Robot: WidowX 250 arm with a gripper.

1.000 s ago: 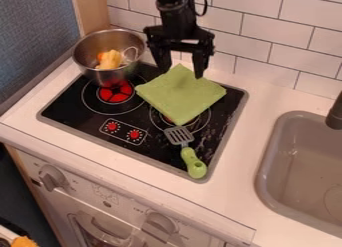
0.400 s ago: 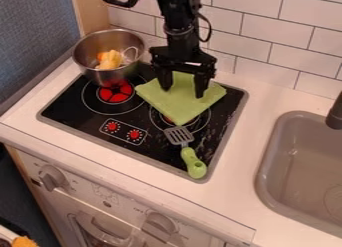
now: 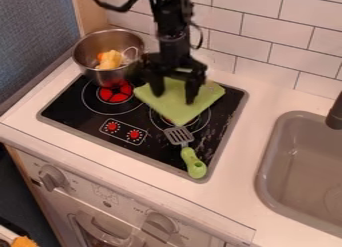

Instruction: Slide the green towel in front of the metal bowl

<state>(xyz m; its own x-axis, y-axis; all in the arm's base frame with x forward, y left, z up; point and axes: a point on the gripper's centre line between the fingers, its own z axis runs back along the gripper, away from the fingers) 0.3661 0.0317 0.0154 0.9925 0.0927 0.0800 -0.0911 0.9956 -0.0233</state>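
The black gripper (image 3: 174,98) is over the green towel, its two fingers apart and their tips down at the cloth's middle. The towel (image 3: 180,111) lies flat on the right rear part of the black stove, and the gripper hides some of its back half. To the left, at the stove's back left corner, stands the metal bowl (image 3: 91,73) with yellow and orange food pieces inside. A narrow strip of stove separates towel and bowl.
A slotted spatula (image 3: 193,163) with a green handle lies on the stove in front of the towel, its head near the cloth's front corner. The grey sink (image 3: 267,166) is at the right. A tiled wall (image 3: 267,46) rises behind.
The gripper has come down and forward onto the towel, then shifted slightly left. The towel's edges have moved a little to the left. Bowl and spatula have kept their places.
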